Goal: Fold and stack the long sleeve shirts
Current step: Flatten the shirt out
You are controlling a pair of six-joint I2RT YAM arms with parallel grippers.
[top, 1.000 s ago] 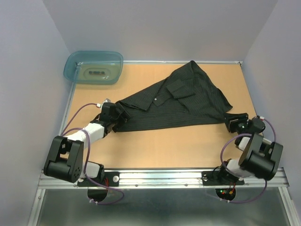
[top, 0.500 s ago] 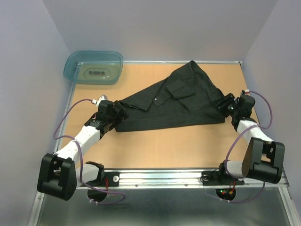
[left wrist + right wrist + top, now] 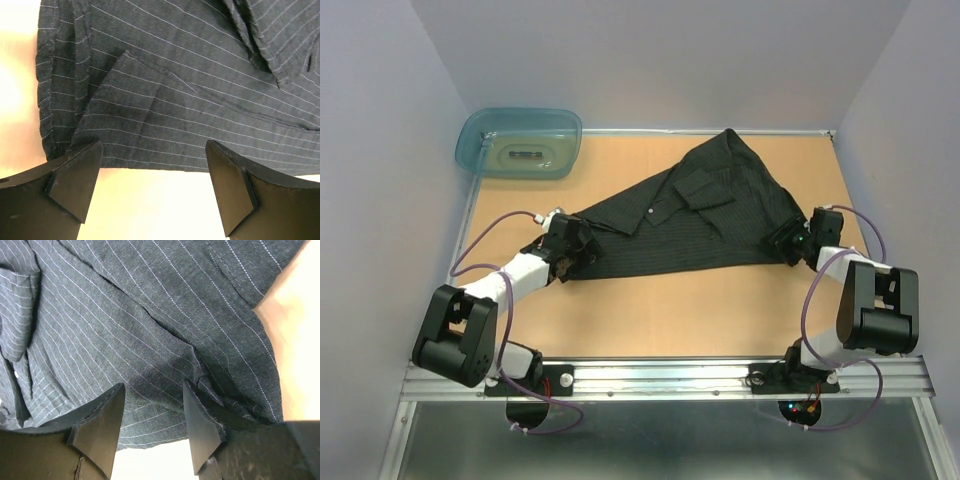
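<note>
1. Locate the shirt (image 3: 700, 215): it lies unfolded in a rough triangle across the surface (image 3: 650, 310).
2. Check the left pincer (image 3: 153, 149): its jaws are wide apart and empty at the shirt's left corner.
3. Check the right pincer (image 3: 153, 387): its jaws are partly apart and empty over the right hem.
4. Treat this step as the approach before grasping. Next, you likely need to lower both pincers and pinch the cloth edges.

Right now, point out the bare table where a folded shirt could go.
Widest bare table: the near strip between the shirt and the rail. Smaller patch between the tub and the left gripper. Crowded: the middle, under the shirt.
</note>
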